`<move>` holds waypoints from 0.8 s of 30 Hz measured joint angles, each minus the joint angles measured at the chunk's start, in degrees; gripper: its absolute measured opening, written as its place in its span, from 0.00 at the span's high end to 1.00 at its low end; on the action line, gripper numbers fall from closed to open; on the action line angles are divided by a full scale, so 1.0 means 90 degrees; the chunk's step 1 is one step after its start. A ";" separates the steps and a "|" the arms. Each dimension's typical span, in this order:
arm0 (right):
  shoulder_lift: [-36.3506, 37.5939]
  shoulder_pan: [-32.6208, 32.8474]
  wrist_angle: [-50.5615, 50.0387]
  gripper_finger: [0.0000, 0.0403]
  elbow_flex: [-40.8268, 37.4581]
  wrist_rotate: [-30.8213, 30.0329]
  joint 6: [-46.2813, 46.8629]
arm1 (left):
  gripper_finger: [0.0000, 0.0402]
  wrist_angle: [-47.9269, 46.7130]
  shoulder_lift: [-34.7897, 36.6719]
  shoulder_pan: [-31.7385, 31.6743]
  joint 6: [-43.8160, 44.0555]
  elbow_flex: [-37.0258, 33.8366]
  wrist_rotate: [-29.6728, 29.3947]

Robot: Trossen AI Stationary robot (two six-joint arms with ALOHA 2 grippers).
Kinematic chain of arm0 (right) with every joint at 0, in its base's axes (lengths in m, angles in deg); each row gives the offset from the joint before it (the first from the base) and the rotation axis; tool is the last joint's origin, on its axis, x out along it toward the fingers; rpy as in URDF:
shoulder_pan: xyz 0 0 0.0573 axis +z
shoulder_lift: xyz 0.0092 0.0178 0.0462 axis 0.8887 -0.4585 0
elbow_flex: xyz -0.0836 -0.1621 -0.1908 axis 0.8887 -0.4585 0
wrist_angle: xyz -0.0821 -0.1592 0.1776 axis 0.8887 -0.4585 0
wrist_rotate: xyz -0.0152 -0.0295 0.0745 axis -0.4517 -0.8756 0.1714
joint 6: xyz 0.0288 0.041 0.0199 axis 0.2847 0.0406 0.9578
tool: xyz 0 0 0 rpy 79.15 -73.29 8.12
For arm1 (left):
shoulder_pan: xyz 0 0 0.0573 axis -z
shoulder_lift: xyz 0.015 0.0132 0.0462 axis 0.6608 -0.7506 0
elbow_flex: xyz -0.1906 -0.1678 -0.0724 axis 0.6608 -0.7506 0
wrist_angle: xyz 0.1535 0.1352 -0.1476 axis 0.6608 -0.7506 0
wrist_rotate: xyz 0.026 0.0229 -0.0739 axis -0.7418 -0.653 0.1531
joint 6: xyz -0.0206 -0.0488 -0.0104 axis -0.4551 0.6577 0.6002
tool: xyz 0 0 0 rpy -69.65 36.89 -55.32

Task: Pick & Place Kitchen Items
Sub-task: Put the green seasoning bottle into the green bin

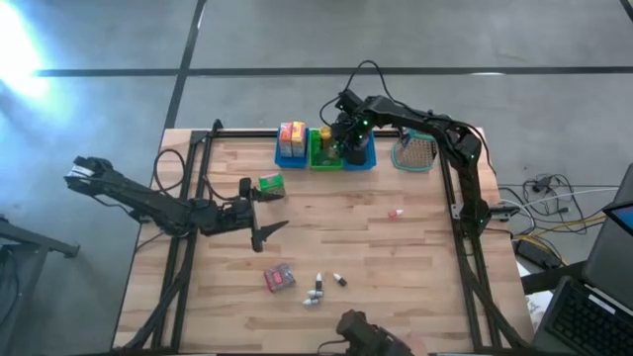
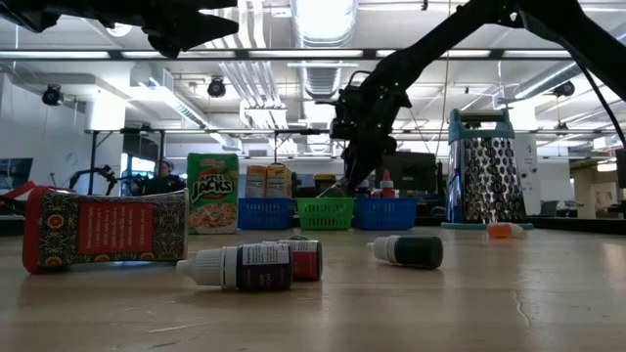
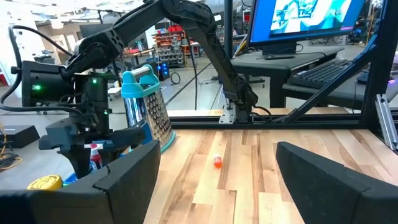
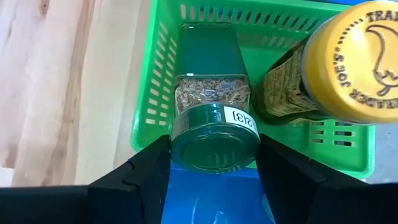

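Our right tool (image 4: 214, 171) grips a green-lidded jar (image 4: 211, 106) over the green bin (image 4: 158, 81).
We see the jar clamped between both fingers, beside a yellow-capped bottle (image 4: 348, 62) standing in that bin. Our left tool (image 1: 265, 235) hangs open above mid-surface, near a green box (image 1: 271, 182). Small bottles (image 1: 318, 287) and a red-capped jar (image 1: 280, 278) lie on the surface (image 1: 396, 267).

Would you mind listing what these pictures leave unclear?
- Green bin contents: high view, covered by the right hand.
- Spice jar label: right wrist view, mostly turned away.
- Small orange item: too small everywhere to identify.
- Dark object at the table's near edge: high view, cut off.
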 joint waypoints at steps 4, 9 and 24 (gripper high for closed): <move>-0.0010 0.0068 -0.0115 0.48 0.0170 0.0010 0.0132 | 0.19 0.0000 0.0000 0.0000 0.0000 0.0000 -0.0002; -0.0010 0.0145 -0.0380 0.46 0.0555 0.0005 0.0218 | 0.19 0.0000 0.0000 0.0000 0.0000 0.0000 -0.0001; -0.0007 0.0556 -0.1640 0.47 0.1517 -0.1551 0.0020 | 0.19 0.0000 0.0000 0.0000 0.0002 0.0000 0.0001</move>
